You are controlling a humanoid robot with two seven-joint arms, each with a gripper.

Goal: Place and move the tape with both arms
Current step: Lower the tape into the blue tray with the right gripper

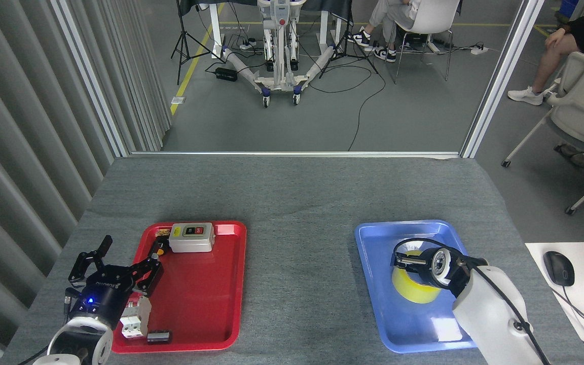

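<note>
The wide roll of translucent yellow packing tape (412, 289) sits inside the glossy blue plastic tray (378, 299), roughly centred from side to side and about midway between its far and near rims. Its curved yellow wall faces the view; its top is hidden, so its core cannot be seen.

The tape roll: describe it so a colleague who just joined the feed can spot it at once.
Find the blue tray on the right of the grey table. In its far half sits the tape roll, the only item in that tray, partly covered by the right gripper. Its translucent yellow colour sets it apart from the grey switch box and white circuit breaker in the red tray.
</note>
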